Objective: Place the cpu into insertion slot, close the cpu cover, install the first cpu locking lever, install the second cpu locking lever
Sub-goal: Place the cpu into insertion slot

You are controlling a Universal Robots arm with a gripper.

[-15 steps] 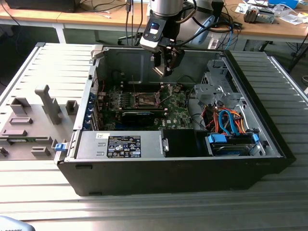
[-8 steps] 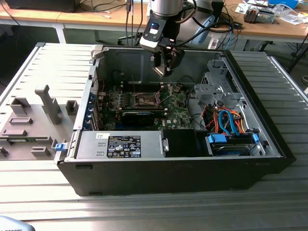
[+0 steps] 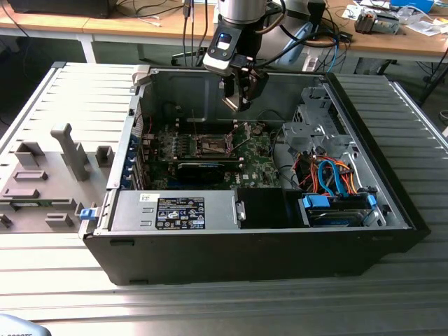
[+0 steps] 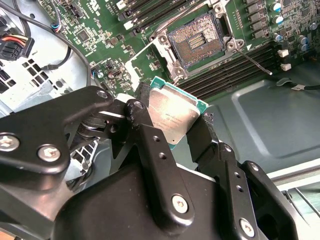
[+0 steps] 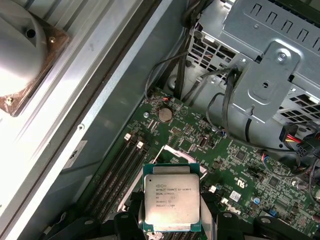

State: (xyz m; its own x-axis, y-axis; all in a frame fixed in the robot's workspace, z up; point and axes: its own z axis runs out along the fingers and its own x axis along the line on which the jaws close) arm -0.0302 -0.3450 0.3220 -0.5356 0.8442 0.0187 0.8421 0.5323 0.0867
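My gripper (image 3: 239, 99) hangs inside the open computer case, above the green motherboard (image 3: 252, 164). It is shut on the cpu (image 4: 172, 114), a flat square chip with a silvery top and green edge, pinched between two black fingers (image 4: 144, 107) at opposite sides. In the first wrist view the cpu (image 5: 172, 201) shows its printed metal top. The insertion slot (image 4: 195, 44) lies open below, its dark pin field bare inside a shiny rim; in the exterior view the insertion slot (image 3: 210, 145) is below and toward that view's left of the gripper. The cpu cover (image 5: 176, 153) stands raised. A thin lever rod (image 4: 254, 61) sticks out beside the socket.
Black memory slots (image 4: 230, 70) run beside the socket. A grey drive cage (image 3: 315, 129) with orange and blue cables (image 3: 329, 175) fills the case's side at the exterior view's right. The power supply (image 3: 175, 210) sits at the front. Grey fixtures (image 3: 49, 175) lie outside the case.
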